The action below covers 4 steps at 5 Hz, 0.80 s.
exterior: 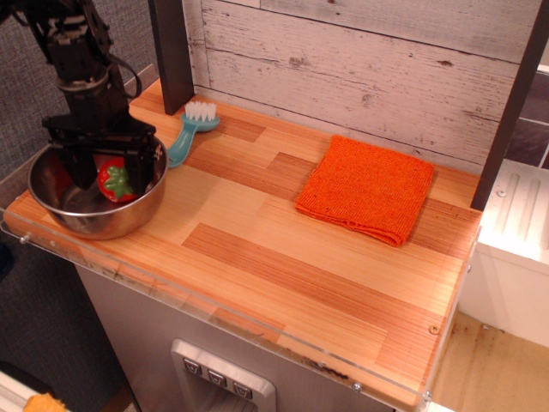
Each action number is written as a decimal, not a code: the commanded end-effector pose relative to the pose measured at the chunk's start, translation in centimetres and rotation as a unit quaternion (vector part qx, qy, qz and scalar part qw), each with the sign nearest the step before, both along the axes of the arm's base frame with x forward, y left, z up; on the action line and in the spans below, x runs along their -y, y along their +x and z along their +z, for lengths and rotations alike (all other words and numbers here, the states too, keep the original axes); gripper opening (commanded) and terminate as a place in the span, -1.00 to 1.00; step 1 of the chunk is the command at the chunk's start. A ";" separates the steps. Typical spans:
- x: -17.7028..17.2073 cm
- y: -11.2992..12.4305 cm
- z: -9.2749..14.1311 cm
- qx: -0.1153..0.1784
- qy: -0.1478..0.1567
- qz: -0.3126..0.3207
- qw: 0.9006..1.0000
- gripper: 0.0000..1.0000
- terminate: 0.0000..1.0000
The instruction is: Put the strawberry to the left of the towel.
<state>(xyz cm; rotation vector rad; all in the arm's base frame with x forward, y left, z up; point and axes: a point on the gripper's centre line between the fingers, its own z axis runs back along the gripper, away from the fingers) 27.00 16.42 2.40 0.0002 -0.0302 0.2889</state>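
Observation:
The strawberry (116, 182), red with a green cap, lies inside the steel bowl (120, 225) at the left end of the wooden counter. My black gripper (112, 168) has come down into the bowl from above. It is open, with one finger on each side of the strawberry, and I cannot tell whether they touch it. The orange ribbed towel (367, 189) lies flat at the right back of the counter, far from the gripper.
A teal brush with white bristles (190, 129) lies just behind the bowl on the right. A dark post (171, 51) stands at the back left against the whitewashed plank wall. The counter has a transparent front lip (214, 313).

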 end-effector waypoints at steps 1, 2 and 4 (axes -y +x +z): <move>-0.1 -0.6 0.9 0.011 0.004 0.005 1.000 -1.00 -1.00; 0.5 -1.2 3.5 0.037 0.002 0.005 0.999 -1.00 -1.00; 7.6 0.6 11.6 0.124 -0.050 -0.074 0.988 -1.00 -1.00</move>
